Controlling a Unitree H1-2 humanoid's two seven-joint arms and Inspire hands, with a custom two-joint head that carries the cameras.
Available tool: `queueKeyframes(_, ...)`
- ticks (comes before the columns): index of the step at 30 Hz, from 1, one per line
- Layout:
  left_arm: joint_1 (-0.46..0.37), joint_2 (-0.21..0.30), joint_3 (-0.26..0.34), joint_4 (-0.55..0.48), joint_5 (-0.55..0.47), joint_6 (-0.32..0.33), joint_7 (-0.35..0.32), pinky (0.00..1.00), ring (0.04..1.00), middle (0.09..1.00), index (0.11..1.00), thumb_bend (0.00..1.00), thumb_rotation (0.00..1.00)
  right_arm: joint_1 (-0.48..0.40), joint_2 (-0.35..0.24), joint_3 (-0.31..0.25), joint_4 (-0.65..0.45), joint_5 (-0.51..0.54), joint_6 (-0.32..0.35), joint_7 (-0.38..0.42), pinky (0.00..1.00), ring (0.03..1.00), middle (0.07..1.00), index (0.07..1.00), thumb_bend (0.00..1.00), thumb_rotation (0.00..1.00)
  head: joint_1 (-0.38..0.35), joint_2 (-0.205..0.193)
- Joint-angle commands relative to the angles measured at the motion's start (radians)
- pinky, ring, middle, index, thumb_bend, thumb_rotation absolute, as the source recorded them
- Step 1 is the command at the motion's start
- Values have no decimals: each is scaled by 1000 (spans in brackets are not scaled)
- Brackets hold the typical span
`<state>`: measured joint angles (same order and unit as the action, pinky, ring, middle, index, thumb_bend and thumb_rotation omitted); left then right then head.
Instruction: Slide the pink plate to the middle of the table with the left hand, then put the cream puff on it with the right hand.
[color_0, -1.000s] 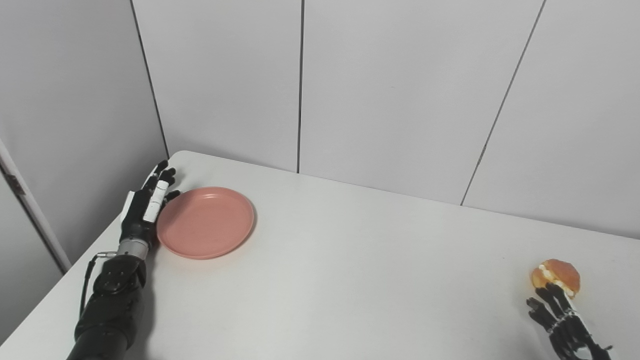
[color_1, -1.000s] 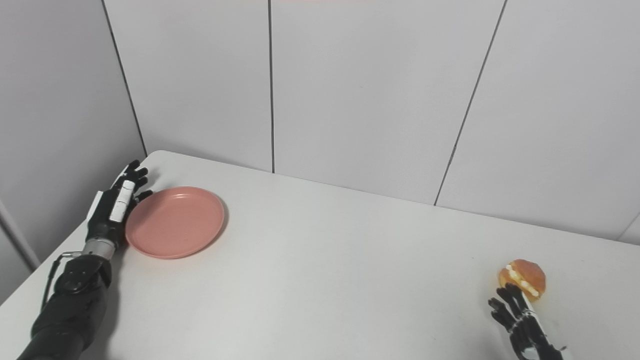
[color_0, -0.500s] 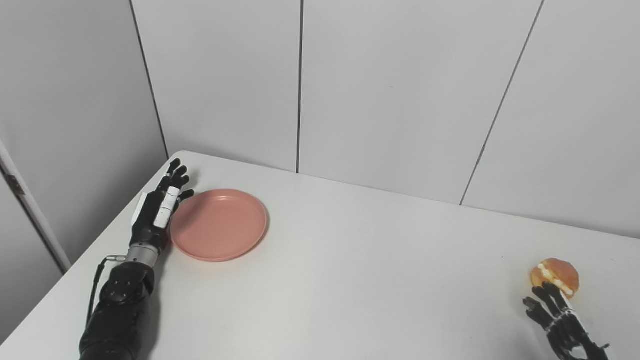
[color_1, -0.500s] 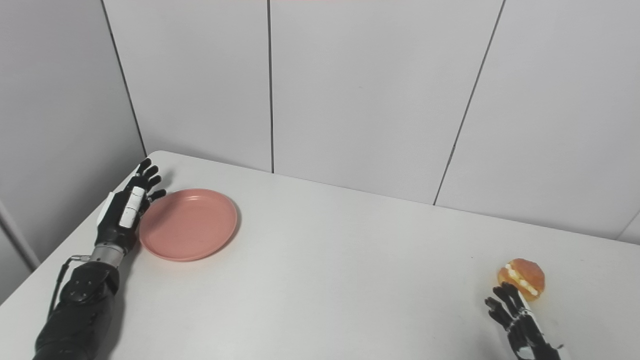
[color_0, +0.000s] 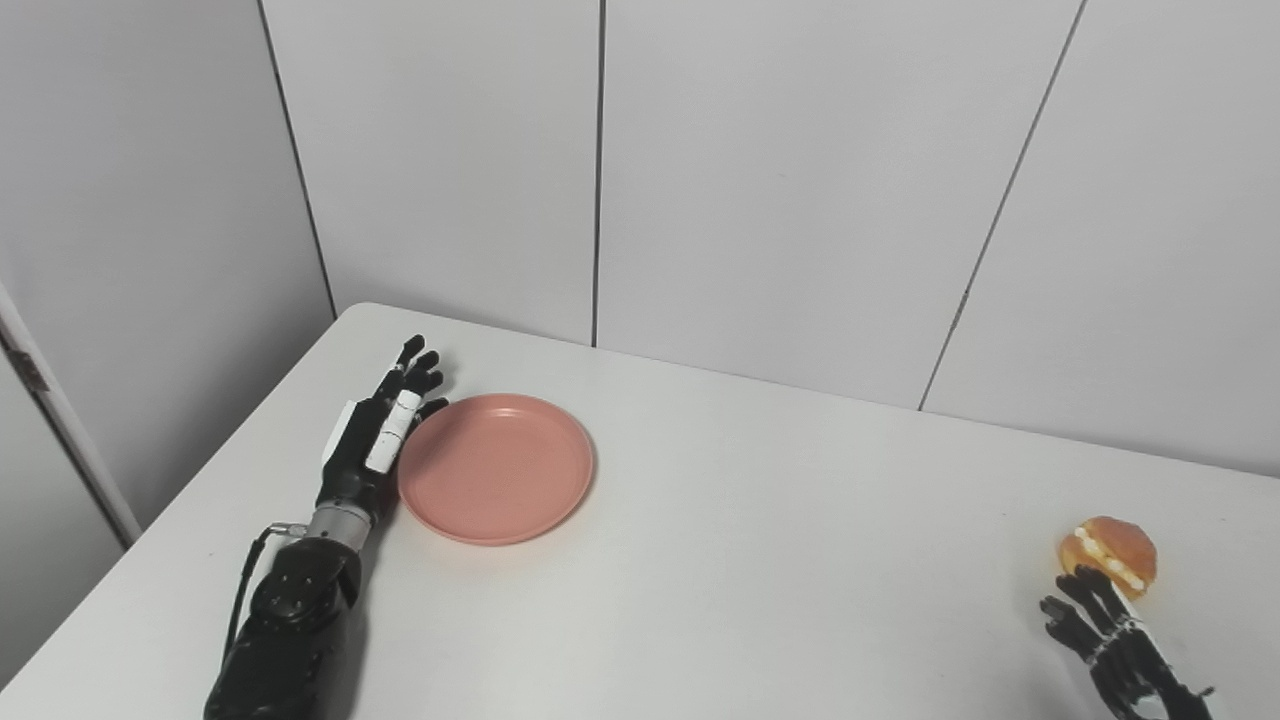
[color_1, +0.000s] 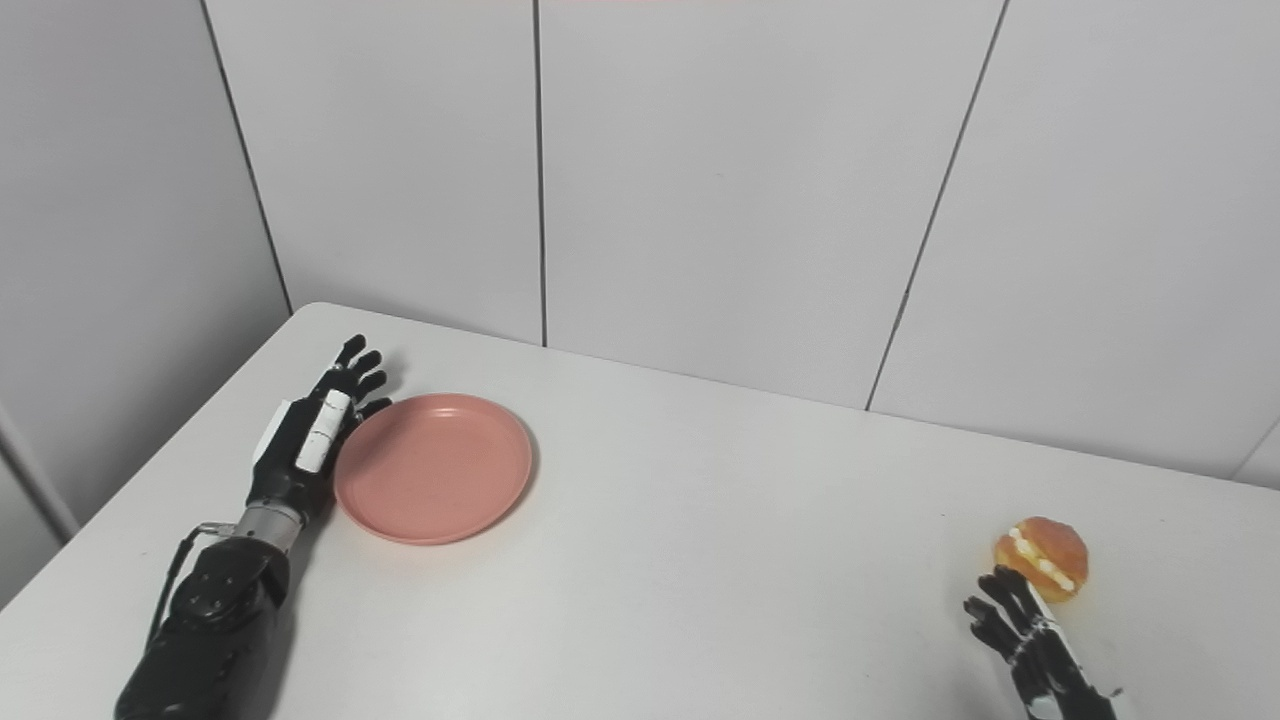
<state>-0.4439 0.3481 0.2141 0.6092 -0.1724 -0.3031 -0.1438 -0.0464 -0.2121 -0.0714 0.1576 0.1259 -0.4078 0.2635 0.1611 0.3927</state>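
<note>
On the left half of the table, the left hand (color_0: 372, 445) lies flat and edge-on against the pink plate (color_0: 497, 467), its dark fingers (color_0: 415, 365) straight, spread a little apart and pointing to the far side; it grips nothing. A white panel runs along the hand's back, and a short metal cuff joins it to a glossy black forearm (color_0: 290, 630) that comes in from the near left, with a thin cable looping beside the wrist. The inner side of the hand touches the plate's left rim. The plate is round and shallow, with a low raised lip and a smooth, matte salmon-pink surface, and it sits flat, left of the table's middle.

Well apart, at the near right corner, the right hand (color_1: 1035, 650) shows only in part, cut off by the picture's lower edge. Its thin black fingers are apart and point to the far side, holding nothing. Their tips reach just up to the near side of the cream puff (color_1: 1041, 558); whether they touch it cannot be told. The puff is a small rounded bun, glossy golden-brown, split by a band of white cream.

The table (color_0: 780, 520) is smooth, plain white with a rounded far-left corner. Behind it stand flat pale grey wall panels (color_0: 780, 190) divided by thin dark seams.
</note>
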Motion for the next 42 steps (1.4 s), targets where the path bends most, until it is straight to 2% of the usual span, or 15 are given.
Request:
queueKeyframes(1, 42, -42, -17, 0, -1, 10, 4, 851, 930, 942, 939, 901, 852, 92, 20, 12, 74, 3, -26, -6, 880, 867, 908, 919, 965, 1000, 2, 1)
queueKeyframes(10, 43, -62, -49, -26, 6, 41, -3, 848, 936, 944, 953, 901, 844, 96, 22, 15, 62, -1, -22, -9, 883, 870, 910, 915, 962, 1000, -3, 11)
queueKeyframes(17, 32, -82, -69, -3, 5, 41, -10, 850, 938, 944, 939, 907, 816, 97, 26, 17, 58, -11, -25, -12, 880, 867, 907, 916, 964, 1000, -9, 13)
queueKeyframes(22, 26, -102, -93, 18, 3, 29, -36, 869, 949, 954, 937, 884, 821, 101, 30, 18, 50, -14, -24, -14, 882, 866, 905, 914, 947, 998, -15, 17)
queueKeyframes(26, 19, -116, -98, 40, -1, 28, -45, 871, 947, 949, 937, 916, 812, 105, 33, 22, 41, -22, -22, -20, 875, 862, 902, 913, 942, 998, -23, 21)
queueKeyframes(30, 1, -126, -104, 99, 3, -3, -57, 849, 942, 944, 931, 932, 819, 106, 39, 24, 33, -32, -23, -25, 878, 865, 902, 909, 941, 994, -37, 26)
queueKeyframes(36, -5, -138, -110, 128, 3, -14, -67, 847, 936, 939, 923, 950, 810, 111, 47, 30, 9, -49, -6, -37, 881, 863, 900, 906, 942, 991, -68, 49)
queueKeyframes(42, -8, -135, -115, 128, 3, -12, -82, 830, 932, 941, 935, 958, 817, 115, 62, 48, -31, -84, 18, -61, 870, 856, 896, 899, 955, 988, -148, 88)
